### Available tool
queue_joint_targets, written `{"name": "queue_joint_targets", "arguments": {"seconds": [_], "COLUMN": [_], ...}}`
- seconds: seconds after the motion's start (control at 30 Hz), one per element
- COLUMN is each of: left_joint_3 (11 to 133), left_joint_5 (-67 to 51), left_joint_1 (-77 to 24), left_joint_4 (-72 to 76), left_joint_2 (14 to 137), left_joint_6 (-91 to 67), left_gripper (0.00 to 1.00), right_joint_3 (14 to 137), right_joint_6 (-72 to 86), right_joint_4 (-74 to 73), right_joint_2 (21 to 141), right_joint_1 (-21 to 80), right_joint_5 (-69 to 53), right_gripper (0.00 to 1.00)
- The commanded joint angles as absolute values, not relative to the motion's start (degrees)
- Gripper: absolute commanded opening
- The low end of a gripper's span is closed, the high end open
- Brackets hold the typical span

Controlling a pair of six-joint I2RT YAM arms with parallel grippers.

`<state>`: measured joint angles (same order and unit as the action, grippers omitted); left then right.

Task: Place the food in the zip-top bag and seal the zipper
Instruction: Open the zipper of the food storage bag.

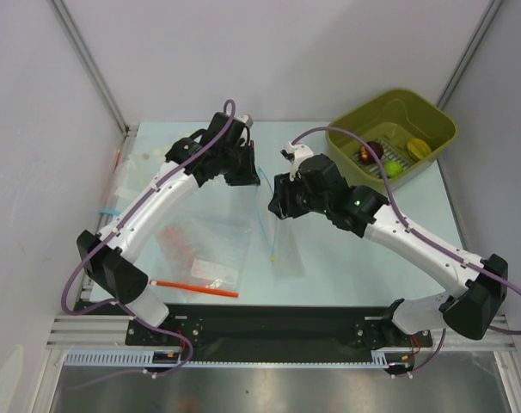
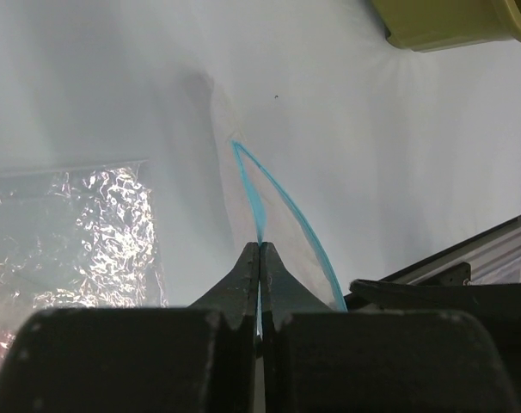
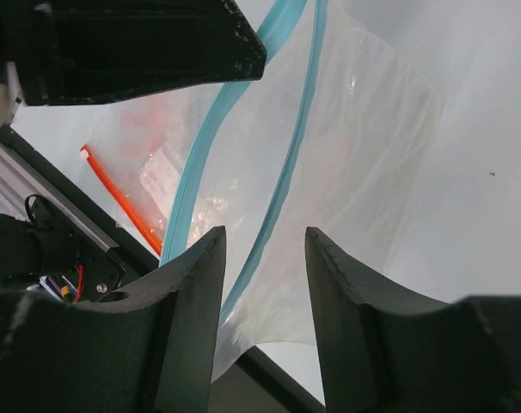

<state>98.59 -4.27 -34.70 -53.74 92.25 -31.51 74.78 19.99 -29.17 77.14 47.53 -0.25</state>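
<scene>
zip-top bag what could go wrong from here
The left end effector pinches only the thin zipper; it could slip free.
The right end effector is open around the other lip, so closing might miss it.
The food sits in the bin, so the zip-top bag mouth may sag shut before loading.

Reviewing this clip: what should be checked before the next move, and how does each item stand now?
1. Left gripper pinching the zipper: ok.
2. Right gripper closed on the other lip: not ok, open around it.
3. Zip-top bag mouth apart: ok.
4. Food out of the bin: not ok, all three inside.
5. Pinch firm enough to lift: cannot tell.
</scene>
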Motion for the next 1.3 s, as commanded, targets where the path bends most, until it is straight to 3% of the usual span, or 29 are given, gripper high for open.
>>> {"name": "queue_joint_targets", "arguments": {"seconds": [0.0, 0.1, 0.33, 0.53, 0.8, 1.17, 1.27], "left_joint_3": [99.4, 99.3, 99.8, 101.0, 102.6, 103.4, 103.8], "left_joint_5": [-3.7, -3.7, -2.2, 2.0, 8.6, 12.4, 8.7], "left_joint_1": [-35.2, -35.4, -36.3, -37.9, -39.4, -40.2, -40.2], "left_joint_4": [-53.3, -53.3, -55.8, -60.2, -65.8, -67.3, -65.0], "left_joint_2": [89.4, 89.2, 90.0, 91.5, 92.6, 92.9, 92.3], "left_joint_6": [-32.9, -32.9, -30.6, -27.3, -25.2, -26.8, -27.4], "left_gripper": [0.0, 0.0, 0.0, 0.0, 0.0, 0.0, 0.1], "right_joint_3": [77.4, 77.4, 78.0, 79.5, 79.7, 76.8, 76.5], "right_joint_6": [20.9, 21.2, 19.8, 18.4, 17.3, 18.4, 18.4], "right_joint_4": [-30.3, -31.8, -33.1, -34.5, -34.6, -33.0, -32.8], "right_joint_2": [79.4, 80.5, 80.0, 79.5, 77.1, 74.1, 74.3], "right_joint_1": [47.9, 47.9, 47.8, 47.9, 47.9, 48.6, 48.5], "right_joint_5": [1.8, 4.5, 8.2, 10.6, 14.9, 17.8, 17.3], "right_gripper": [0.48, 0.47, 0.18, 0.05, 0.0, 0.0, 0.01]}}
